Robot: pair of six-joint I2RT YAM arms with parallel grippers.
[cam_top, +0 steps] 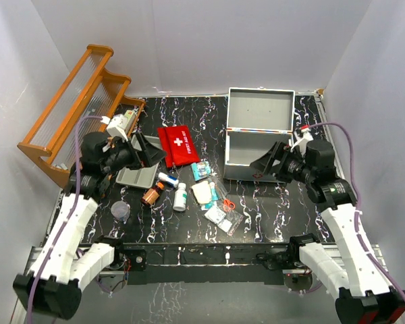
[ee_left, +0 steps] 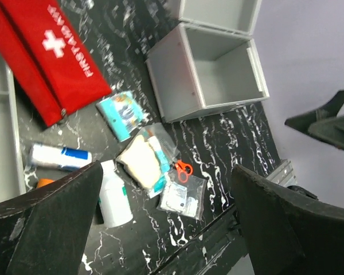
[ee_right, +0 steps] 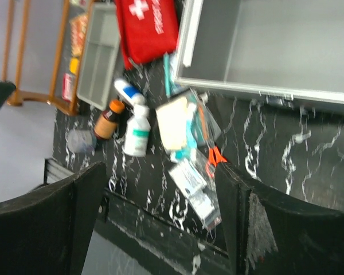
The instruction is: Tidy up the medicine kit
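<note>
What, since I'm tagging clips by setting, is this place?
Probably a robotics lab booth: white walls enclose a black marbled table, with a left arm and right arm mounted at its near edge.

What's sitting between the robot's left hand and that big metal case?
A red first-aid pouch lies between the left hand and the metal case, then bare table; the top view shows it.

Table: a black marbled top (cam_top: pixel 270 202) was seen under everything.
Wooden rack (cam_top: pixel 74 101): was stood at 10 o'clock of the table.
Red pouch (cam_top: pixel 177 144): was laid flat, white cross up.
Grey tray (cam_top: pixel 136 177): was set at 8 o'clock of the pouch.
Teal packet (cam_top: pixel 200 171): was laid at 5 o'clock of the pouch.
White bottle (cam_top: pixel 180 197): an amber bottle (cam_top: pixel 151 196) was placed at its 9 o'clock, a blue-and-white tube (cam_top: pixel 167 179) at 11.
Clear bags (cam_top: pixel 216 202): were spread at 3 o'clock of the white bottle, orange scissors (cam_top: pixel 228 204) among them.
</note>
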